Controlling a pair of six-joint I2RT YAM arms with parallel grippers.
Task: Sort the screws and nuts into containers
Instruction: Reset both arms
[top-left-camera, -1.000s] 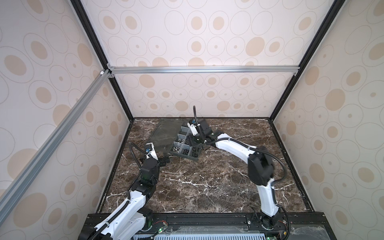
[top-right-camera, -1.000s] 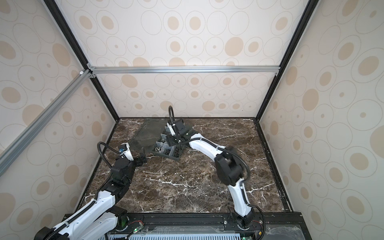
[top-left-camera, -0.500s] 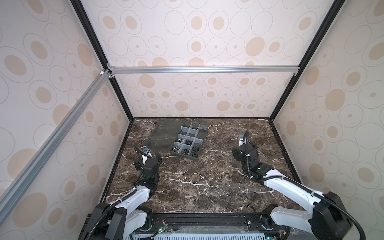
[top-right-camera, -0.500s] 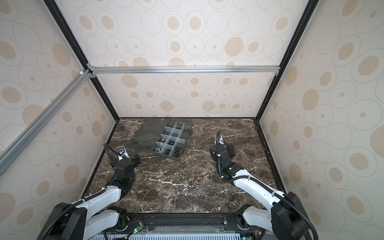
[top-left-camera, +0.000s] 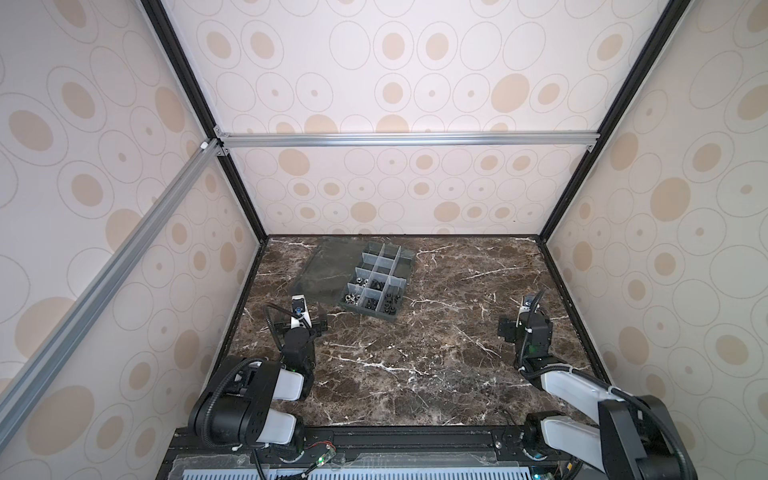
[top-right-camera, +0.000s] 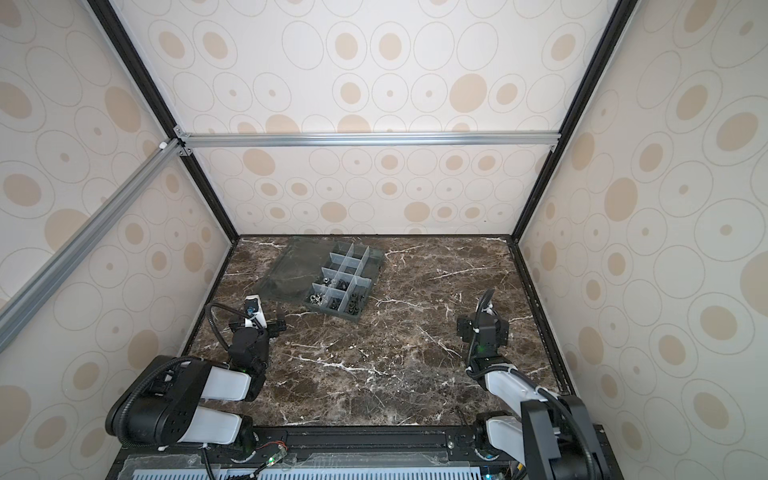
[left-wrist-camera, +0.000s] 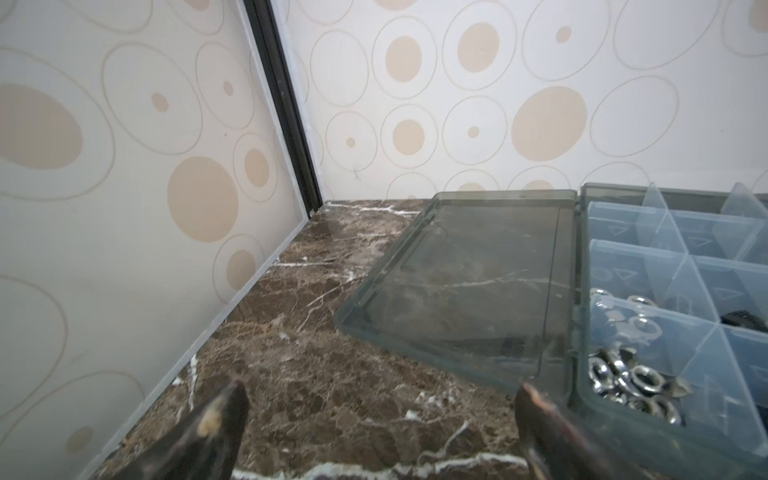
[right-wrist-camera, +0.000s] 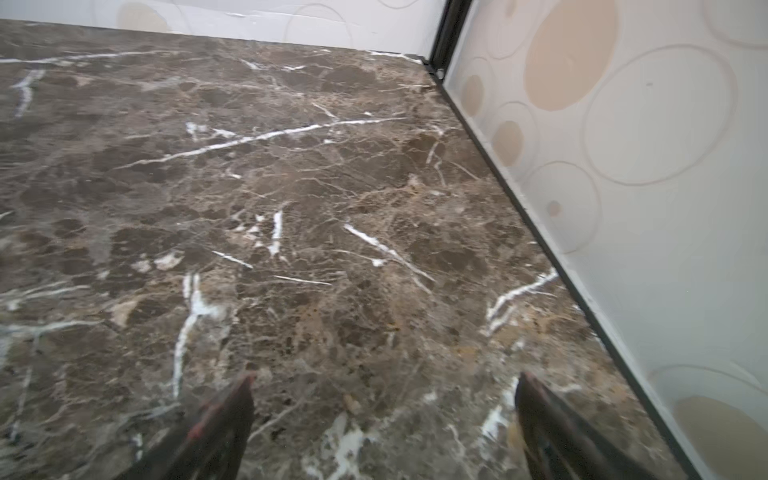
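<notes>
Left gripper (left-wrist-camera: 380, 399): jaws apart, empty, near lid (left-wrist-camera: 457, 282) | right gripper (right-wrist-camera: 384, 395): jaws apart, empty, far right of box (top-left-camera: 386, 254) | nuts (left-wrist-camera: 623, 374), screws (top-left-camera: 390, 301): in box's near cells, far left.

Enclosure, three-sided. The back wall (top-left-camera: 395, 83), left wall (top-left-camera: 83, 166) and right wall (top-left-camera: 685, 208) are faced with cream panels printed with tan ovals inside thin grey rings.

Two black corner posts (top-left-camera: 189, 83) are set where the back wall meets each side wall.

Two silver aluminium rails (top-left-camera: 407, 139) are fitted. One is carried across the back wall between the posts. The other is run along the left wall toward the front.

The tabletop (top-left-camera: 415, 365) is finished in dark brown marble pattern veined in white. It is bordered at the front by a black base rail (top-left-camera: 415, 440).

Lighting: soft, even.
</notes>
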